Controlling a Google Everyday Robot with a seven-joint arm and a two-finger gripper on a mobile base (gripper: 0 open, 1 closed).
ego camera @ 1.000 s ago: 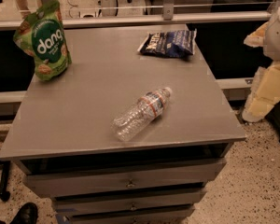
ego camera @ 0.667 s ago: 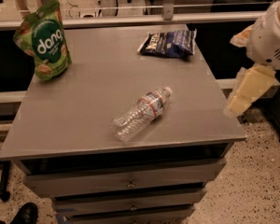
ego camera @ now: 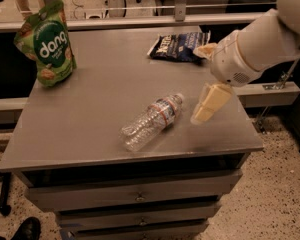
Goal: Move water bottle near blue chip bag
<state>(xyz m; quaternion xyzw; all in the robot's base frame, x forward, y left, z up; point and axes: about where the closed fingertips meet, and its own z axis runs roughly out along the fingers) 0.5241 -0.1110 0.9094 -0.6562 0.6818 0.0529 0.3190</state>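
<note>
We see the gripper (ego camera: 196, 84) spread just right of the lying clear ribbed plastic water bottle (ego camera: 152, 121); likely light, rollable, crushable, so grip its labelled middle.

White rounded arm (ego camera: 270, 36), thin tan band (ego camera: 239, 51), cream-yellow claw (ego camera: 197, 85) over the table (ego camera: 90, 134) right side, fingers (ego camera: 210, 102) seemingly padded
</note>
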